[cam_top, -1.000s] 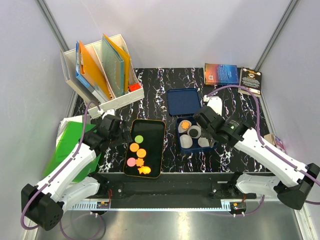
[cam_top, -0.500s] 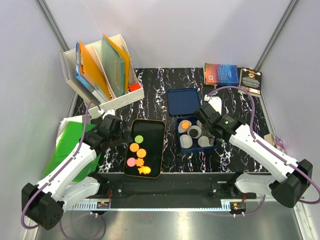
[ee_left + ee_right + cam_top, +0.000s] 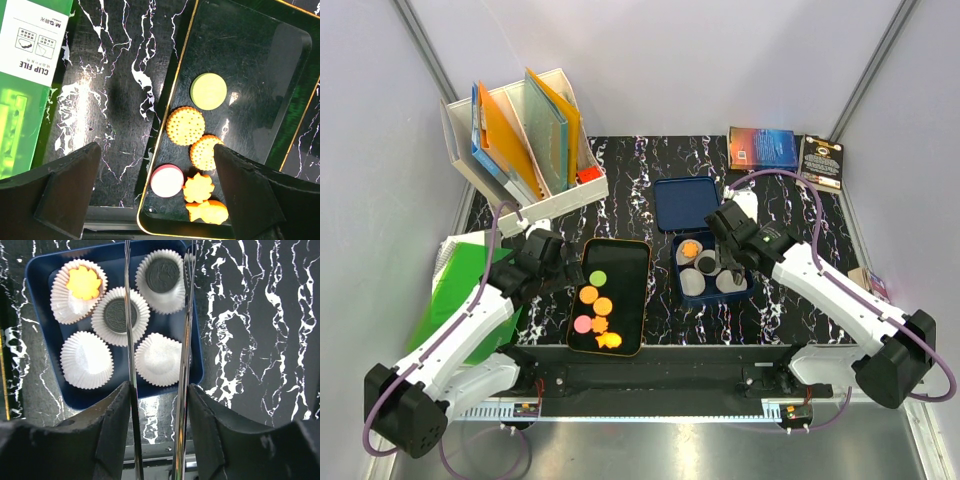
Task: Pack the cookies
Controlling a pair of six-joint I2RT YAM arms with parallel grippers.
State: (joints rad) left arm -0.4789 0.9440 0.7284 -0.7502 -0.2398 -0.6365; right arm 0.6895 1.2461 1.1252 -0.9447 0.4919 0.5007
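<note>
Metal tongs [image 3: 129, 340] sat gripped between the right gripper's [image 3: 159, 390] fingers, blades apart and empty above the blue tin [image 3: 100, 396]. A skewed descent could crush its paper liners [image 3: 86, 359] or dislodge the orange flower cookie [image 3: 84, 282]. The left gripper [image 3: 156, 150] hung spread wide over the black tray [image 3: 250, 55], where six cookies [image 3: 185, 126] lay.

The overhead camera is sitting high above and behind the arms, looking down and forward from far off and taking in the whole marbled table [image 3: 650, 170]. The left wrist camera is hanging close over the black tray [image 3: 240, 45], facing straight down at the cookies [image 3: 185, 125]. The right wrist camera is looking straight down along its tongs [image 3: 129, 315] at the blue box [image 3: 39, 295] of paper cups [image 3: 85, 360]. The overhead view is sharing the tray and the box with them.
</note>
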